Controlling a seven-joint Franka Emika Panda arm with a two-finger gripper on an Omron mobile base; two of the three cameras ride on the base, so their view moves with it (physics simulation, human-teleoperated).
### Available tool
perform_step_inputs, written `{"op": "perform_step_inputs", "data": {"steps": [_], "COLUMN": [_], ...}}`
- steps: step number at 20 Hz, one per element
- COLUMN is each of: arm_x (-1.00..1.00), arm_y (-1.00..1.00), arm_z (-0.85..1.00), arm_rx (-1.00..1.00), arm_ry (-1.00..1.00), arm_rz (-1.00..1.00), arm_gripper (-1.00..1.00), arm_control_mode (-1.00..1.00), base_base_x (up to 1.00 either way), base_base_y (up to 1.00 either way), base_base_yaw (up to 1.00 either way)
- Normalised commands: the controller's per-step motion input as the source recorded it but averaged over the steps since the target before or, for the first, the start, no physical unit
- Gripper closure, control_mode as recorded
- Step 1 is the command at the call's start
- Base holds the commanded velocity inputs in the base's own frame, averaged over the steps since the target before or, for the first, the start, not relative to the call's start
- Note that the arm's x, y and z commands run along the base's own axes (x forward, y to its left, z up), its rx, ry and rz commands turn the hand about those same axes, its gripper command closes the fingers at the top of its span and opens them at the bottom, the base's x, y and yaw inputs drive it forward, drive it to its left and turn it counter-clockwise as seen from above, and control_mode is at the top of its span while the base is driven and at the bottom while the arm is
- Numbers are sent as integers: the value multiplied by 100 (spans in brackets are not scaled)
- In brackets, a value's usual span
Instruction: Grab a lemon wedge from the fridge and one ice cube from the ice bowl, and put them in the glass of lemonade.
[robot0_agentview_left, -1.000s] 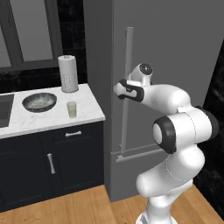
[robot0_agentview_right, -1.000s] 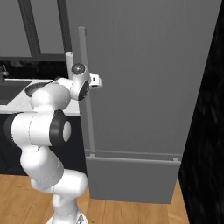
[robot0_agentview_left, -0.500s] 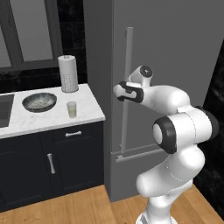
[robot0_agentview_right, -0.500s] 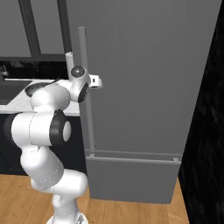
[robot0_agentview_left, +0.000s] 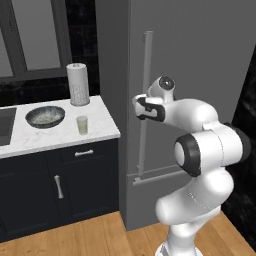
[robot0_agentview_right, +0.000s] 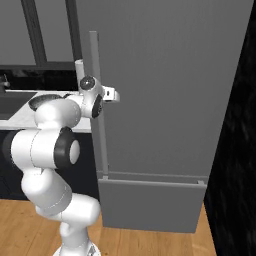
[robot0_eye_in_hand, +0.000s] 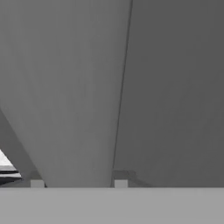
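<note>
The tall grey fridge (robot0_agentview_left: 200, 60) stands with its door closed, so the lemon wedge is hidden. My gripper (robot0_agentview_left: 141, 107) is at mid-height on the long vertical handle (robot0_agentview_left: 146, 60), also seen from the other side as gripper (robot0_agentview_right: 101, 98) on handle (robot0_agentview_right: 94, 55). In the hand view the handle bar (robot0_eye_in_hand: 78, 87) fills the space between my two fingertips (robot0_eye_in_hand: 37, 183), which sit against its sides, so my gripper (robot0_eye_in_hand: 78, 183) is shut on it. On the counter to the left are the dark ice bowl (robot0_agentview_left: 45, 116) and the small glass of lemonade (robot0_agentview_left: 82, 125).
A white paper-towel roll (robot0_agentview_left: 78, 84) stands at the back of the white counter (robot0_agentview_left: 105, 131). Dark lower cabinets (robot0_agentview_left: 60, 185) sit under it. A black wall (robot0_agentview_right: 235, 125) flanks the fridge on the right. The floor is wood.
The fingers have closed in onto the handle bar. The arm and the base views have hardly shifted.
</note>
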Motion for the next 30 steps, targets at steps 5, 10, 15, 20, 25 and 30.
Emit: {"op": "perform_step_inputs", "data": {"steps": [5,10,15,20,25,30], "arm_x": [-18,-50,-56,-77,-85,-83], "arm_y": [-97,-100,-100,-100,-100,-100], "arm_z": [7,12,14,6,10,4], "arm_rx": [6,14,15,17,16,16], "arm_ry": [0,0,0,-1,-1,-5], "arm_rz": [-24,-24,-24,-22,-20,-16], "arm_gripper": [100,100,100,100,100,100], "arm_control_mode": [-100,-100,-100,-100,-100,-100], "base_base_x": [0,0,0,0,0,0], "base_base_y": [0,0,0,0,0,0], "base_base_yaw": [0,0,0,0,0,0]}}
